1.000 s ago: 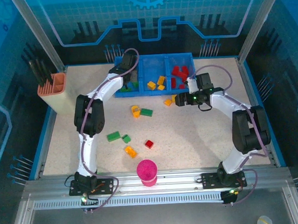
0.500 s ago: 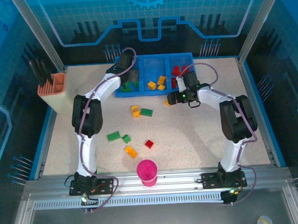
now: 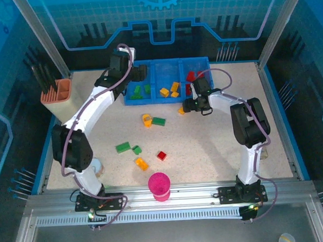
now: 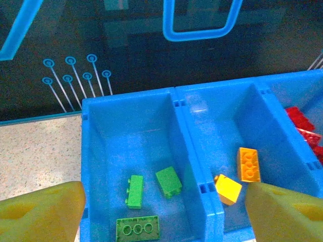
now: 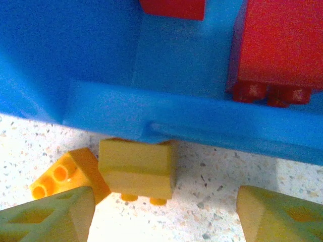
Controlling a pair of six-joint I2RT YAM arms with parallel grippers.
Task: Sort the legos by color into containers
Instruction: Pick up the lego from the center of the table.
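The blue tray [image 3: 202, 61] lies at the back of the table. My left gripper [image 3: 139, 74] hovers open over its left compartment [image 4: 126, 131], where three green legos [image 4: 135, 191] lie. Three orange-yellow legos [image 4: 249, 164] sit in the middle compartment, and red legos [image 4: 302, 123] in the right one. My right gripper [image 3: 188, 105] is low on the table at the tray's front wall [image 5: 151, 118]. It stands open [image 5: 164, 217] around a yellow lego [image 5: 136, 169] pressed against that wall. An orange lego [image 5: 65, 174] touches the left finger [image 5: 50, 217].
Loose legos are scattered mid-table: orange [image 3: 147, 120], green [image 3: 159, 121], green [image 3: 123, 147], green [image 3: 137, 150], red [image 3: 161, 155], orange [image 3: 141, 164]. A pink cup [image 3: 159, 186] stands near the front edge. The peach tool holder [image 3: 59, 99] is at the back left.
My left arm has swung its elbow out to the left while its gripper stays over the left compartment. My right gripper has slid left along the tray's front wall to the yellow lego.
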